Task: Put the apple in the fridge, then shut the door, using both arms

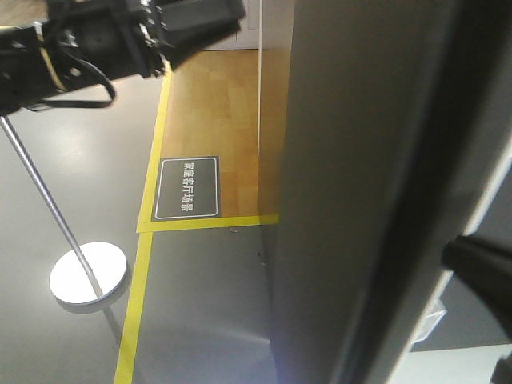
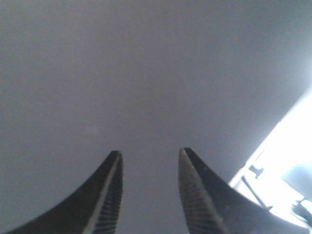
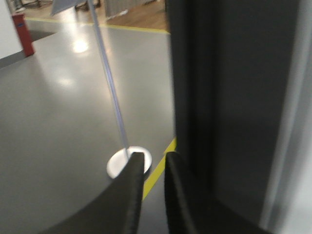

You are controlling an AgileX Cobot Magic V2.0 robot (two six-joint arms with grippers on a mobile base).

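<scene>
**Front view.** Door (image 1: 360,200): flat dark grey, fills the right half. One arm (image 1: 96,40) reaches from the upper left toward it. Also listed: silver pole (image 1: 48,200) on round base (image 1: 88,274), yellow floor tape (image 1: 156,160), floor sign (image 1: 186,187). Apple: not visible in any view, presumably already inside.

**Left wrist view.** Left gripper (image 2: 150,152): jaws well apart, empty, facing the door's outer face close up, likely to push it shut. A bright slit at the right shows the fridge (image 2: 287,161) interior.

**Right wrist view.** Right gripper (image 3: 154,156): jaws narrowly apart, empty, beside the door's dark edge.
</scene>
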